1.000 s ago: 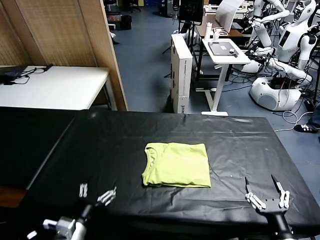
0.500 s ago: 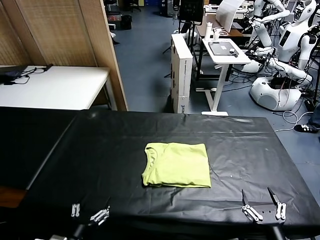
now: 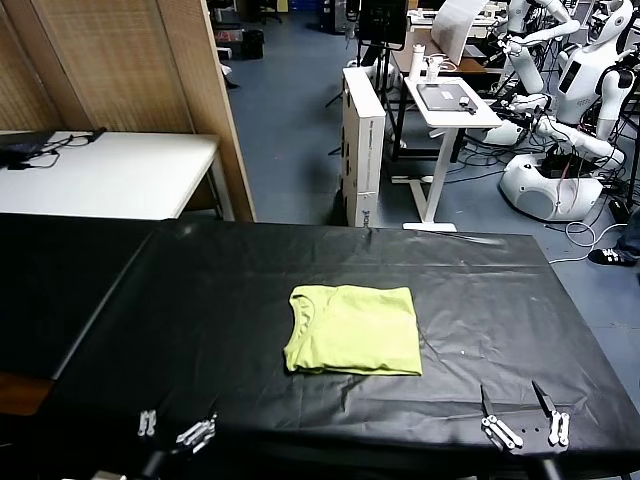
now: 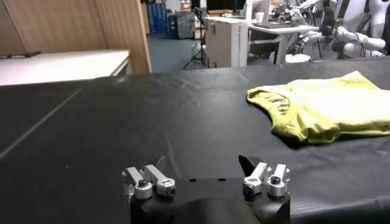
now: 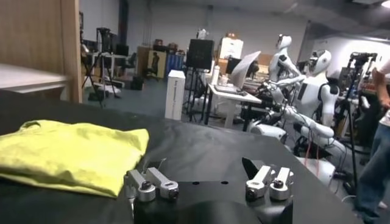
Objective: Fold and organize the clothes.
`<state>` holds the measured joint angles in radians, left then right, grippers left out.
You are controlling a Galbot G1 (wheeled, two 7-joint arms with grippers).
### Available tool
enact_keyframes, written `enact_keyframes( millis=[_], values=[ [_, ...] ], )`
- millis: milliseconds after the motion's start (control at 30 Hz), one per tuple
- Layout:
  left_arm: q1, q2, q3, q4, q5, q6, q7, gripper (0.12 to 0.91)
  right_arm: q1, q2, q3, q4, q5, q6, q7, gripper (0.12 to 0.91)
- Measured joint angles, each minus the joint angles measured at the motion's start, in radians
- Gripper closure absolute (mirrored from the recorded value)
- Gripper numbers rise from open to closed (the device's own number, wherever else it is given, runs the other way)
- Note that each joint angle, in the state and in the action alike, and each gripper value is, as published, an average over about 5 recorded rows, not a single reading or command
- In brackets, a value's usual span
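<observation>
Fingers (image 3: 149,421) of the left gripper (image 3: 176,429) spread apart, low at the near edge of the black table (image 3: 200,300), holding nothing. Fingers (image 3: 556,428) of the right gripper (image 3: 524,430) likewise parted and empty at the same edge. Folded lime T-shirt (image 3: 353,329) flat on the table beyond and between both grippers, well apart from each.

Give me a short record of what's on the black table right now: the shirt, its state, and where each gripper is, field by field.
garment: lime yellow-green cotton T-shirt
garment state: folded into a compact rectangle, lying flat, neckline toward the robot's left
surface: black sheet-covered table
left gripper: open, at the near table edge, apart from the T-shirt, holding nothing
right gripper: open, at the near table edge, apart from the T-shirt, holding nothing
background: white desk, cardboard box, other white robots beyond the table
</observation>
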<state>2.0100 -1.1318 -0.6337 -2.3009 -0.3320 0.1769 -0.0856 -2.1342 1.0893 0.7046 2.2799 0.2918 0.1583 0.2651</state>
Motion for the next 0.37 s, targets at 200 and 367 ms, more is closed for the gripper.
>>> enact_keyframes(
  millis=[200,367],
  values=[
    [0.012,0.011,-0.024,-0.020,-0.015,0.017,0.009,0.123,-0.016,0.001,-0.020,0.008,0.006,-0.034,0.016,0.118],
    [0.018,0.012,-0.035,-0.028,-0.016,0.019,0.016,0.123,-0.021,0.004,-0.033,0.008,0.006,-0.035,0.023,0.118]
  ],
)
